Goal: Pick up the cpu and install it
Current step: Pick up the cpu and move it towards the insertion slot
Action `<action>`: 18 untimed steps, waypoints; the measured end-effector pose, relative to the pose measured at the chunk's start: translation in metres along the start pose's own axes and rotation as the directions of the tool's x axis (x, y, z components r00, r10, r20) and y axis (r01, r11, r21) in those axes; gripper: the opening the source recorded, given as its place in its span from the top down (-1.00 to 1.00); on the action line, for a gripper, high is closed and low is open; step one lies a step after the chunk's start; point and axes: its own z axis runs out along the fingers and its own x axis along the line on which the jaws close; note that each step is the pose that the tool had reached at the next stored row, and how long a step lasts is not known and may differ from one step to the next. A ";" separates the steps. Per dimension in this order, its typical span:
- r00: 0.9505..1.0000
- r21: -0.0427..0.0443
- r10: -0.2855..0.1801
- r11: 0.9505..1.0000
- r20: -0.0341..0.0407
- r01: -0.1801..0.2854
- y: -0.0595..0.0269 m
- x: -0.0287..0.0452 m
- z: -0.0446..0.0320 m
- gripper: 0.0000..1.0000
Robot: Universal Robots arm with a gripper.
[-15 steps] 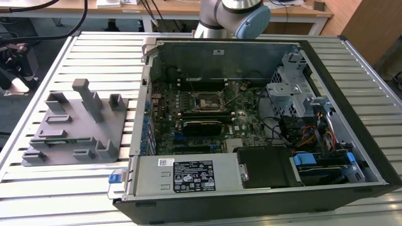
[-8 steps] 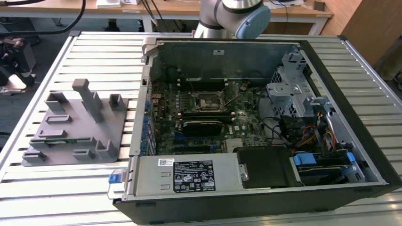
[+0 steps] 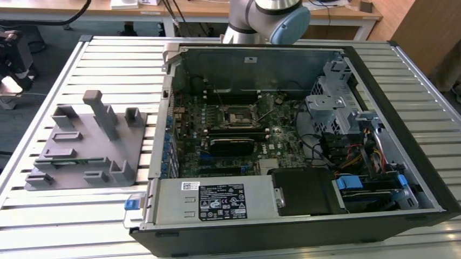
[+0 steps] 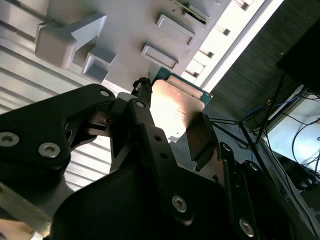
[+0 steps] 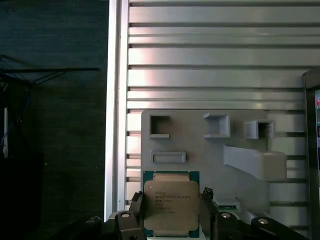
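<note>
So right now my jaws are clamped on the cpu (image 5: 171,205), one black finger (image 5: 136,212) pressed against each of two opposite edges, and the silver-grey lid faces the camera in the first wrist view with the green rim peeking out around it. In the second wrist view I see the same chip (image 4: 175,105) from the side, tilted in that picture and catching a lot of glare. Beyond it in both wrist views is the grey fixture plate (image 5: 200,145) with its little raised frames and blocks, sitting on the slatted bench (image 5: 200,60); the chip hangs over the plate's edge region, though I can't tell if it touches it. In the exterior view, that plate (image 3: 86,145) is at the exterior view's left, and just beside it lies the open computer case (image 3: 411,118), with the motherboard's black socket (image 3: 236,116) uncovered inside.
</note>
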 end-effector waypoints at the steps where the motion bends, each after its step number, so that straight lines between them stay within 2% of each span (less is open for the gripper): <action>1: 1.000 0.000 0.000 1.000 0.000 0.000 0.0001 0.0000 -0.0015 -0.06; 18: 1.000 0.000 0.000 1.000 0.000 0.000 0.0023 0.0005 -0.0294 -0.06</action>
